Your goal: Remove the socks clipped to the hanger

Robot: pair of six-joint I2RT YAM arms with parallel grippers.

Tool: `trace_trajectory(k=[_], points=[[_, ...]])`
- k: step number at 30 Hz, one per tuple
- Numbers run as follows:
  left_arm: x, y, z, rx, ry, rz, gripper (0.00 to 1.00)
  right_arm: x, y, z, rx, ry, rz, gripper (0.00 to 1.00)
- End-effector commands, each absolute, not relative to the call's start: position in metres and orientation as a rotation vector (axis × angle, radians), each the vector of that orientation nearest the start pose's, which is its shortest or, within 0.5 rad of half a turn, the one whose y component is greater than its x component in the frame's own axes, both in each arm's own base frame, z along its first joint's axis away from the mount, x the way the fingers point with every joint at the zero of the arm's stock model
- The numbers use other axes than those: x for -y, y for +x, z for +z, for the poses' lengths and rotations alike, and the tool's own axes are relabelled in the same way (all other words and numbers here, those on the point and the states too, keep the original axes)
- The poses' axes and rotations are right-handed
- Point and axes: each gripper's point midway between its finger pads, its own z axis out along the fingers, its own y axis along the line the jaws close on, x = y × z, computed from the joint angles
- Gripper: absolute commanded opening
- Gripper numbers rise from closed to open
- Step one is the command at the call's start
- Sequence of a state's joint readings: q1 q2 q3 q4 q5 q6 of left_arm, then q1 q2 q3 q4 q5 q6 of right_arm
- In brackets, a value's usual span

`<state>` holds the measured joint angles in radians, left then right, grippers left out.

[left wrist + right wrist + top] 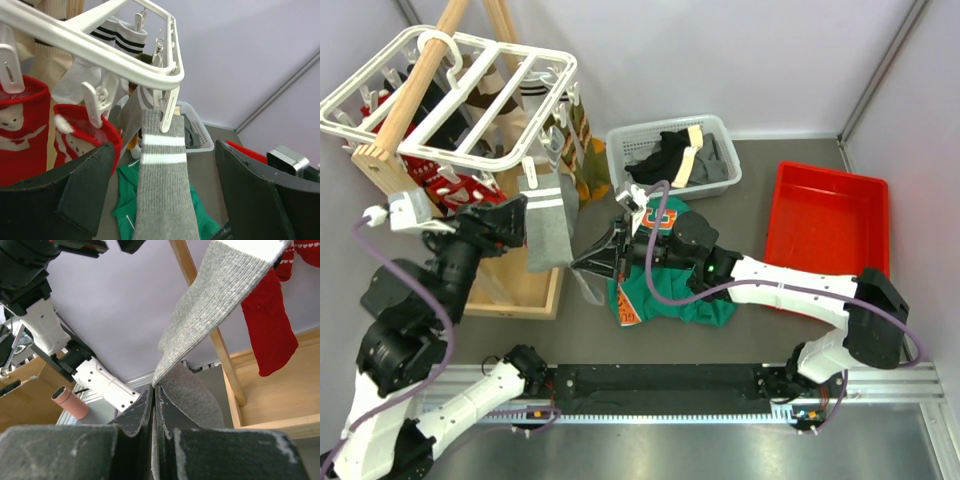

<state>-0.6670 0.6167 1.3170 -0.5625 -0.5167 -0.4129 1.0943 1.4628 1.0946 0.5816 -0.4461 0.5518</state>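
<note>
The white hanger (450,95) hangs at the back left with several socks clipped to it. A grey sock with pale bands (548,225) dangles from a corner clip (167,107). My left gripper (520,222) stands open, its fingers (75,195) wide on either side of the grey sock (162,200) just below the bands and apart from it. My right gripper (154,390) is shut on the sock's lower end, which it holds stretched down and to the right (592,262). Red patterned socks (22,125) and white socks with black bands (120,37) hang beside it.
A pale wooden rack (520,285) carries the hanger. A green shirt with orange print (660,290) lies on the floor under my right arm. A white basket (720,135) with dark garments stands behind it, and a red bin (830,220) sits at the right.
</note>
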Motion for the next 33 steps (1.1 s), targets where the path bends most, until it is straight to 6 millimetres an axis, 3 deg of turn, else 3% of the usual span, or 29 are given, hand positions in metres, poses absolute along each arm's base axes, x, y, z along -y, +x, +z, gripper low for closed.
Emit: trace_trajectory(k=[1, 7, 13, 18, 25, 33], points=[[0.056, 0.167, 0.467, -1.43, -0.193, -0.591, 0.86, -0.459, 0.132, 0.405, -1.225, -0.781, 1.683, 0.0], [0.047, 0.144, 0.433, -1.477, -0.224, -0.654, 0.88, -0.462, 0.139, 0.418, -1.228, -0.71, 1.683, 0.0], [0.071, 0.133, 0.397, -1.521, -0.181, -0.811, 0.89, -0.47, 0.142, 0.426, -1.229, -0.671, 1.681, 0.0], [0.096, 0.122, 0.389, -1.504, -0.071, -0.939, 0.91, -0.474, 0.141, 0.434, -1.22, -0.647, 1.701, 0.0], [0.096, 0.139, 0.358, -1.572, 0.003, -0.786, 0.93, -0.475, 0.134, 0.436, -1.218, -0.66, 1.734, 0.0], [0.103, 0.149, 0.35, -1.568, 0.035, -0.759, 0.93, -0.478, 0.128, 0.428, -1.243, -0.696, 1.747, 0.0]])
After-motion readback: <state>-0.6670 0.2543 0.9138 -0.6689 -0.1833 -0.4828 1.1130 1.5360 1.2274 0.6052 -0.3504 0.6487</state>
